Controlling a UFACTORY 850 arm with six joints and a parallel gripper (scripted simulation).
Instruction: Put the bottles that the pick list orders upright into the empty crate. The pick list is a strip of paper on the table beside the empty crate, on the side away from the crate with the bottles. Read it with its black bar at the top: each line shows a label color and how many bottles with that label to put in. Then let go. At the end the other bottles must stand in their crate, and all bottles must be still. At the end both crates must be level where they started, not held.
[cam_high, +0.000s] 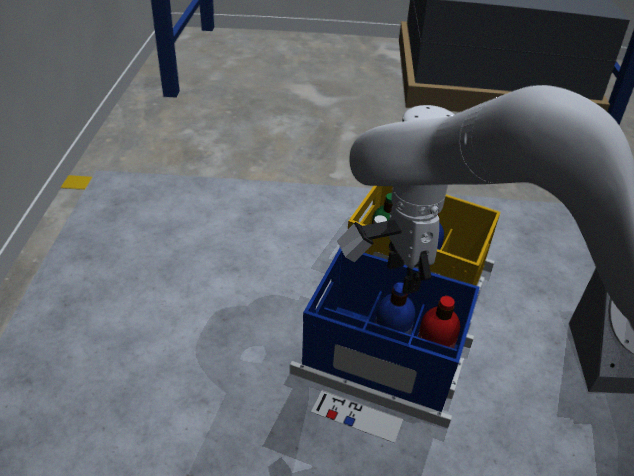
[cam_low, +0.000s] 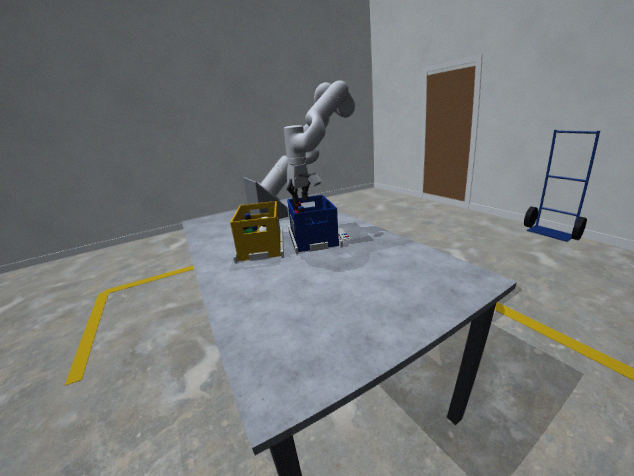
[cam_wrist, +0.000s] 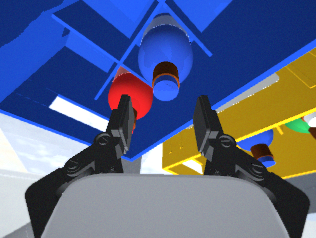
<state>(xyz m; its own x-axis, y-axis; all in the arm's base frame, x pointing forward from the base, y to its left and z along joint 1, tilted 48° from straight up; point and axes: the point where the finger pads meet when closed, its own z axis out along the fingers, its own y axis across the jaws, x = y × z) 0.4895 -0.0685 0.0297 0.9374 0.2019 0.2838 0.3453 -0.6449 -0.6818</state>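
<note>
The pick list (cam_high: 376, 425) reads red 1, blue 2. A blue bottle (cam_high: 395, 313) (cam_wrist: 162, 50) and a red bottle (cam_high: 439, 327) (cam_wrist: 132, 97) stand upright in neighbouring compartments of the blue crate (cam_high: 317, 338) (cam_low: 314, 235). My gripper (cam_high: 413, 281) (cam_low: 298, 195) (cam_wrist: 163, 106) is open and empty, just above the blue bottle's cap and slightly toward the yellow crate. The yellow crate (cam_high: 455, 263) (cam_low: 256, 248) holds a second blue bottle (cam_high: 440, 235) (cam_wrist: 260, 137), a green bottle (cam_high: 381, 212) (cam_wrist: 298, 125) and a white-capped bottle (cam_high: 380, 220) (cam_wrist: 313, 121). The arm partly hides its inside.
The crates stand side by side between low metal rails (cam_high: 368, 393). The blue crate's high walls and dividers surround the bottles close below the fingers. The arm's base (cam_high: 604, 353) is at the right in the top view. A hand truck (cam_low: 563, 179) stands away from the table.
</note>
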